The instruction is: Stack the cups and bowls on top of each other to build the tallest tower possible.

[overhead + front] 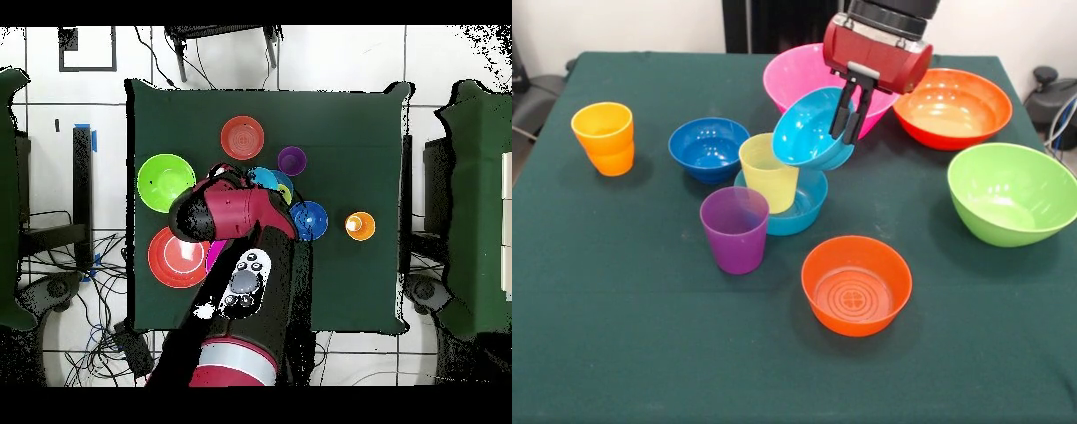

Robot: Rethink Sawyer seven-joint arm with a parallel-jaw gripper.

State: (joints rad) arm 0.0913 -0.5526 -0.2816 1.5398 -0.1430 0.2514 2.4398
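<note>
Two pieces only are in the tower [784, 196] for now: the mid-blue small bowl [803, 210] sits on the table [644, 327] and the pale yellow cup [768, 172] stands upright inside it. You can see the hand [851, 113] closed on the rim of the cyan small bowl [810, 131], which hangs tilted in the air just above and beside the yellow cup, so I judge this bowl is the third piece and is not yet placed. All the rest waits on the table: the purple cup [734, 228] close in front of the tower, the orange cup [604, 138] well apart, the dark blue small bowl [708, 147] beside the tower, the orange-red small bowl [856, 284], and the three large bowls, pink [794, 75], orange-red [953, 106] and lime green [1012, 193]. So most of the work is left for you.
</note>
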